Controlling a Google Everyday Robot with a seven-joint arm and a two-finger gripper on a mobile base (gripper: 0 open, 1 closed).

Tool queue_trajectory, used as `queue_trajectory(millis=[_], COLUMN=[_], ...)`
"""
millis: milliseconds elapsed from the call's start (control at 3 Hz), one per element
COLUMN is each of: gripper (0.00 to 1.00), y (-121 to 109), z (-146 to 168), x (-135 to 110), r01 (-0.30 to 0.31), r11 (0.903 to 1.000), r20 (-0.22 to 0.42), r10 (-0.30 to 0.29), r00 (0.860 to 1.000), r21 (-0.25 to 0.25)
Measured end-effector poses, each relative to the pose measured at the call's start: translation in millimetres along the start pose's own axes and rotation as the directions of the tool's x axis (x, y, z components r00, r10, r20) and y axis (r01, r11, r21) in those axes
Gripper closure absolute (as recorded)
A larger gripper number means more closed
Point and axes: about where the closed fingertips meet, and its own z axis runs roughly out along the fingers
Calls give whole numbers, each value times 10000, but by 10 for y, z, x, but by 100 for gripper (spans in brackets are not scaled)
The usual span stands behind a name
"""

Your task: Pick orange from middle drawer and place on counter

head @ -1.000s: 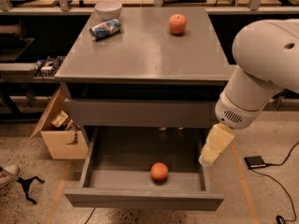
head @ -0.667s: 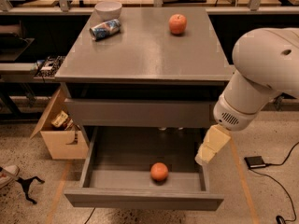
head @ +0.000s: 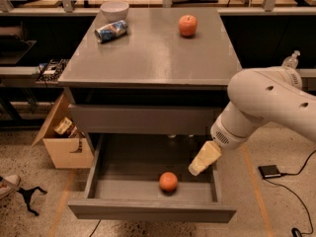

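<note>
Rolling threatens: the orange [head: 168, 181] lies loose in the middle drawer [head: 148, 212], and the end effector [head: 196, 169] hanging near it could knock it away. Clenched or released, I cannot tell.

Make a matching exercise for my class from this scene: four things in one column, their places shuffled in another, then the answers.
Things: 1 orange; 2 apple; 3 can; 4 gripper.
Places: A on its side, far left of the counter; B above the right side of the drawer; C drawer floor, near the front; D counter, far right.
Pairs: 1-C; 2-D; 3-A; 4-B.
</note>
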Motion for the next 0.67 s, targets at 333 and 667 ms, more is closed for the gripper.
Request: queue_trajectory(millis=[333,667], gripper=[0,0], y=[28,97], z=[400,841], x=[-48,-15], r01=[-739,-1335], r11=[9959,9872], r20=[15,-429], r10=[739,1376], r00=[9973,9896], r21=[515,871])
